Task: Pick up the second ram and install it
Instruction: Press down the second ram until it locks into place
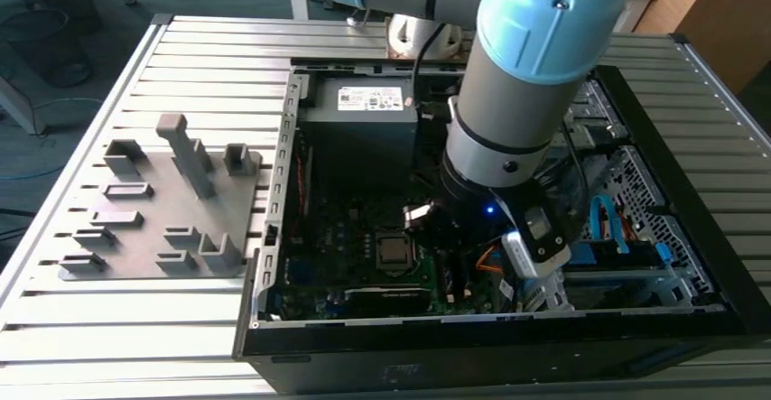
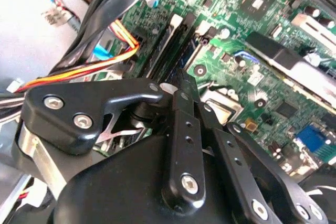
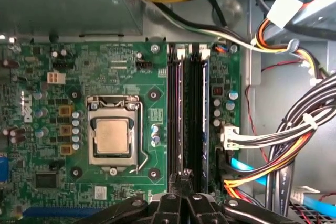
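Observation:
My gripper (image 3: 184, 178) is down inside the open computer case (image 1: 674, 192), over the green motherboard (image 3: 121, 72). Its two black fingers are shut together, tips meeting with nothing visible between them. The tips sit at one end of the long black memory slots (image 3: 189, 119), right on or just above them; in the second wrist view the gripper (image 2: 181, 83) points along these slots (image 2: 169, 45). Thin dark strips lie edge-on in the slots, and I cannot tell the second ram from the rails. In the exterior view the arm's wrist (image 1: 488, 192) hides part of the slots.
The processor socket (image 3: 113, 135) lies beside the slots. Bundles of black, yellow, orange and blue cables (image 3: 294, 140) crowd their other side. The power supply (image 1: 361, 116) fills the case's far left corner. A grey fixture plate with blocks (image 1: 169, 206) lies on the slatted table at the exterior view's left.

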Tool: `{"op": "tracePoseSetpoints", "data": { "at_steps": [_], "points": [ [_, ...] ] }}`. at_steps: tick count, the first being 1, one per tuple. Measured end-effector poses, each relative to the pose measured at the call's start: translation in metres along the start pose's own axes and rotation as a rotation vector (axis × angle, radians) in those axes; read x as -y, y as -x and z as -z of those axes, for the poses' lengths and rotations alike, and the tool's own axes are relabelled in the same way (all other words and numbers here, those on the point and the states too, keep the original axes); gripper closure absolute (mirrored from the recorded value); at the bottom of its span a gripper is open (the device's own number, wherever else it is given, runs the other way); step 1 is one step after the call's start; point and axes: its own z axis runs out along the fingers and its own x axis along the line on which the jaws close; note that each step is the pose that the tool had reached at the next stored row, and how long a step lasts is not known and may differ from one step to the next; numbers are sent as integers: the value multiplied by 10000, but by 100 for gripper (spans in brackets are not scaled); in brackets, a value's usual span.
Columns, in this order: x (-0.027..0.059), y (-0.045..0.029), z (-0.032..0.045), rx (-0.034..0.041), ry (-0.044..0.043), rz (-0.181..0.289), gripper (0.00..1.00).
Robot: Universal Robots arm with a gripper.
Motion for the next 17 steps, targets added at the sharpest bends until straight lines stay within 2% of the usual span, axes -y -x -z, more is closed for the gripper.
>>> {"op": "tracePoseSetpoints", "data": {
  "at_steps": [9,11,13,14,17],
  "points": [
    [11,2,-83,-3,-35,0,90],
    [6,3,-38,21,4,0,90],
    [14,0,53,12,-28,1,90],
    [9,-1,65,14,-25,0,90],
    [-107,-1,69,12,-30,0,90]
  ]
}}
